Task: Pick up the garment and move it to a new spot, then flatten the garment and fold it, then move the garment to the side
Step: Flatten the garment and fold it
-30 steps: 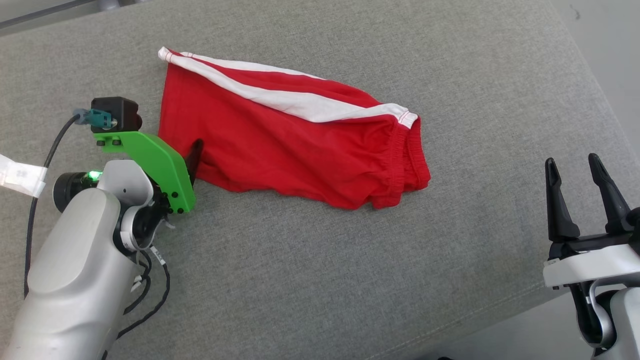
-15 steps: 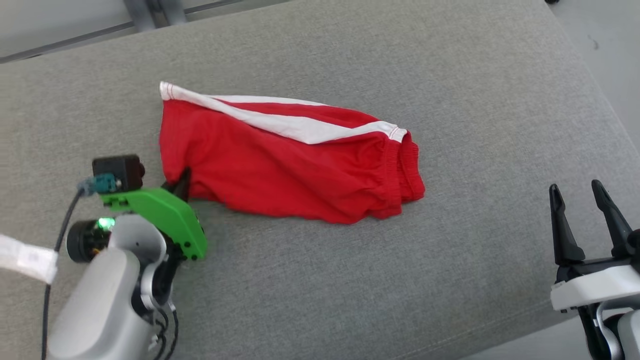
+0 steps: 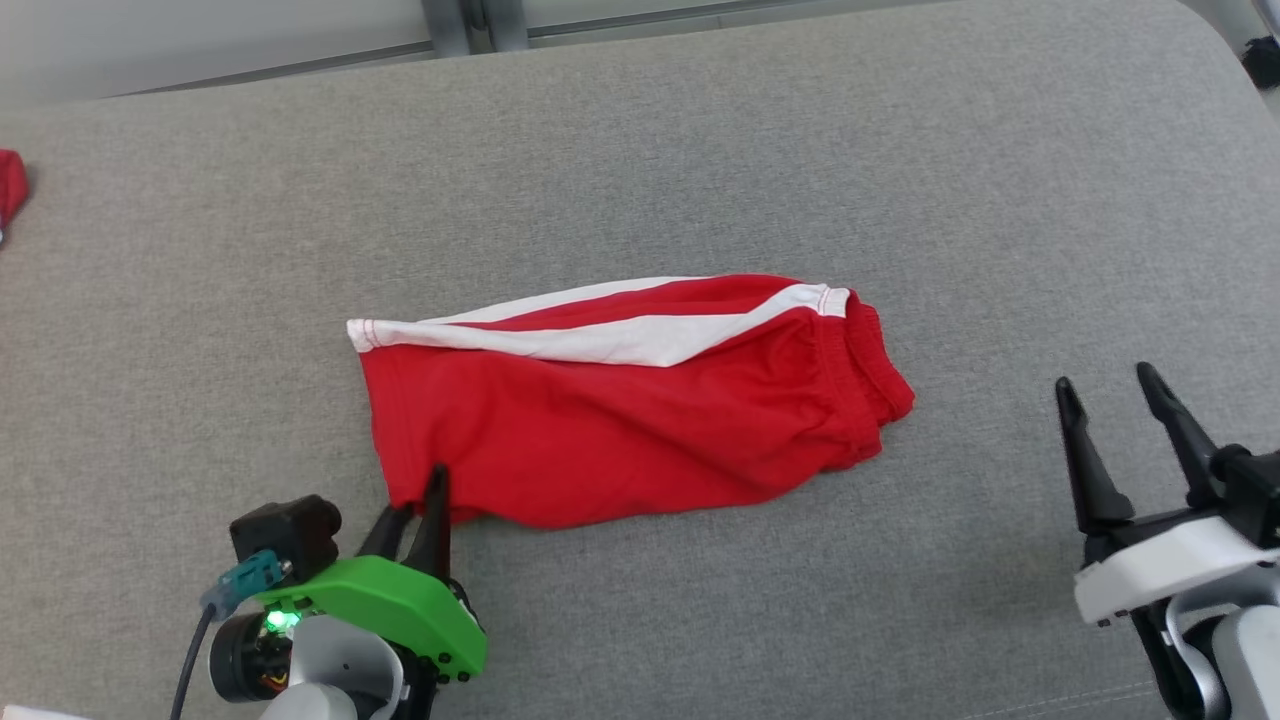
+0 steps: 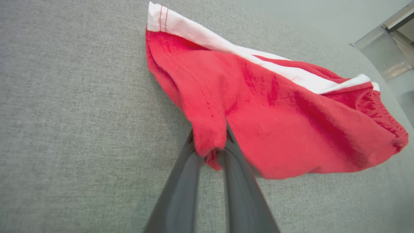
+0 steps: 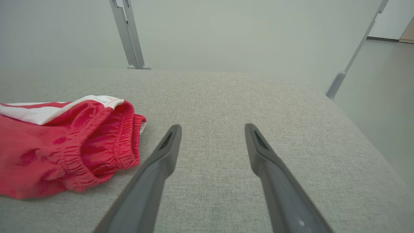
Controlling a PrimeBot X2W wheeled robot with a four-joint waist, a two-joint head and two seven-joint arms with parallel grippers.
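The left gripper (image 4: 210,142) is seen closed down on cloth: a bunched hem corner of the garment (image 3: 620,420) is pinched between its two dark fingers, the jaws drawn nearly together with only the red fold between them. From that pinch the fabric is pulled up into a small peak, a shadow being thrown beneath it in the left wrist view, while the bulk of the garment is found lying on the grey cushion (image 3: 700,150), roughly at its middle. Red shorts, they are judged to be: a white stripe (image 3: 600,340) is carried along the far edge and a gathered elastic waistband (image 3: 860,380) is found at the end toward the robot's right. Creases are shown across the front, so the flattening can't be called perfect. Further out, the right gripper (image 3: 1103,377) is held wide open and empty above the cushion, well apart from the waistband. At the cushion's far left edge a scrap of something else red (image 3: 8,185) is glimpsed, too little of it to be named. As for progress: a hold is had, but that is not all that can be credited; the first step, the pick-up and carry to a new spot, is judged to be done. The flattening and a first fold in half are done too; any further folding and the final shift to the side are still to be done, and the idle right gripper will likely be wanted for them.
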